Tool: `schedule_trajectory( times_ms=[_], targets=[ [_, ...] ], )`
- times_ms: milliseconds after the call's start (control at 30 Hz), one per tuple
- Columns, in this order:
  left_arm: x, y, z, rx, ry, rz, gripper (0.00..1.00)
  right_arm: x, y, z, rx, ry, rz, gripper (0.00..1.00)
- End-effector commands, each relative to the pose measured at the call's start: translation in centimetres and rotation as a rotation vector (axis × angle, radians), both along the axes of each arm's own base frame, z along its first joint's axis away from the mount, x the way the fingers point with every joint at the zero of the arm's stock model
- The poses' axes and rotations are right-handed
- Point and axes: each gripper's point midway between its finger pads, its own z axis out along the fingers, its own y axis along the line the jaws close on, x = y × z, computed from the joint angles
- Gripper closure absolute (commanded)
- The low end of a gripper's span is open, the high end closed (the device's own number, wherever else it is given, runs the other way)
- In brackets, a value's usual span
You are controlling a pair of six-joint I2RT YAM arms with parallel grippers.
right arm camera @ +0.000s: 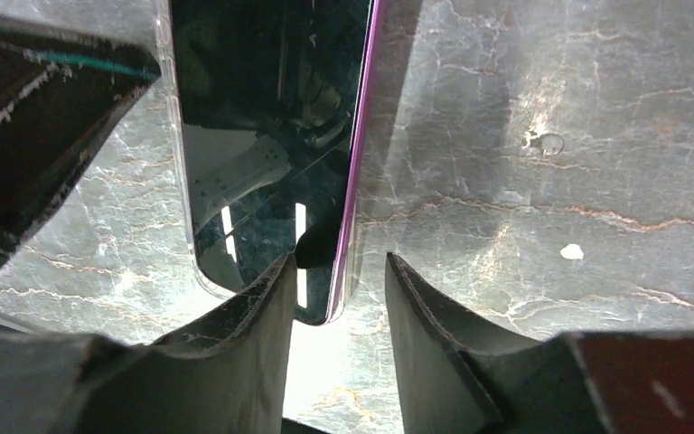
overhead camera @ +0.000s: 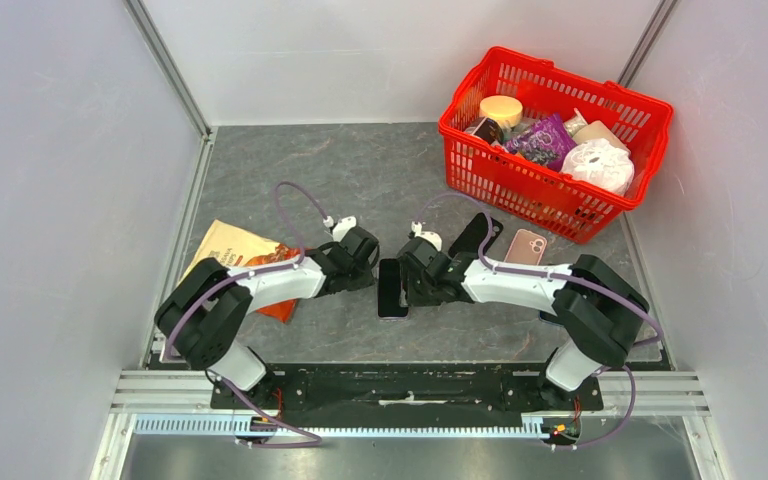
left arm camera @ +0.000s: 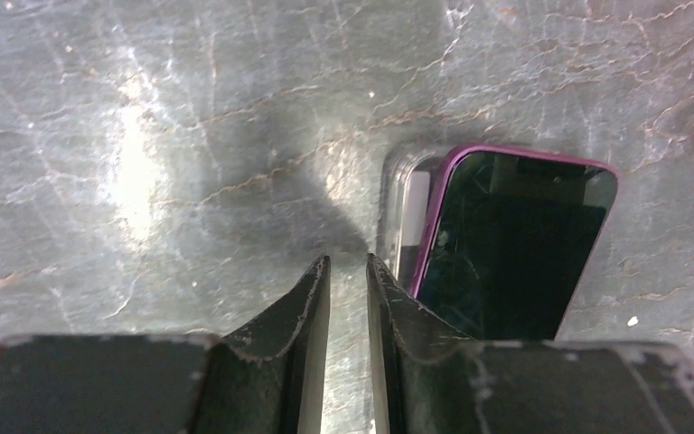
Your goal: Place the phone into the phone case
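The phone (overhead camera: 392,288) lies screen up on the grey table between both grippers, dark glass with a purple edge (left arm camera: 515,244). It rests on a clear phone case (left arm camera: 405,203), whose rim shows along one long side (right arm camera: 174,136); the phone looks tilted, with that side not seated. My left gripper (left arm camera: 348,259) stands beside the case's corner, its jaws narrowly apart with only table between them. My right gripper (right arm camera: 337,256) is open over the phone's near corner (right arm camera: 271,117), one finger above the screen, the other clear of the purple edge.
A red basket (overhead camera: 650,110) full of groceries stands at the back right. A pink phone (overhead camera: 526,246) and a black one (overhead camera: 475,235) lie in front of it. An orange snack bag (overhead camera: 235,250) lies under the left arm.
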Motion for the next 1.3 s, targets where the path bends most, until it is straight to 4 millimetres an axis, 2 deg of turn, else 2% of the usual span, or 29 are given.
schedule_trajectory(
  times_ms=[0,300,467,633,800,833,900,1033,1167,1267],
  targets=[
    [1.6,-1.5,0.5,-0.024,-0.023,-0.018,0.73,-0.7,0.5,0.7,0.034,0.002,-0.002,0.54],
    [2.1,-2.8,-0.2,-0.039,-0.004,-0.041,0.75,-2.5,1.0,-0.8,0.006,0.04,0.021,0.82],
    [2.3,-3.3,-0.5,-0.043,0.003,-0.051,0.75,-3.7,0.8,-2.8,-0.026,0.077,0.026,0.95],
    [2.5,-3.6,-0.7,-0.038,0.008,-0.059,0.75,-4.5,-0.3,-4.1,-0.062,0.1,0.012,1.0],
    [2.7,-4.0,-0.8,-0.041,0.01,-0.068,0.75,-4.1,-1.0,-3.2,-0.073,0.064,-0.002,1.0],
    [2.8,-4.1,-0.8,-0.042,0.01,-0.072,0.75,-3.8,-1.0,-2.7,-0.075,0.052,-0.007,0.99],
    [3.1,-4.5,-0.7,-0.044,0.008,-0.083,0.75,-3.2,-0.9,-1.1,-0.06,0.023,-0.01,0.91],
    [3.6,-6.0,-0.6,-0.059,0.018,-0.141,0.75,-1.4,-1.3,3.5,-0.017,-0.071,-0.029,0.71],
    [3.3,-9.4,-0.7,-0.135,0.063,-0.278,0.75,0.9,-4.7,7.5,-0.029,-0.182,-0.109,0.58],
    [2.4,-11.9,-0.7,-0.192,0.088,-0.388,0.75,2.3,-7.8,8.6,-0.048,-0.224,-0.171,0.46]
  ],
)
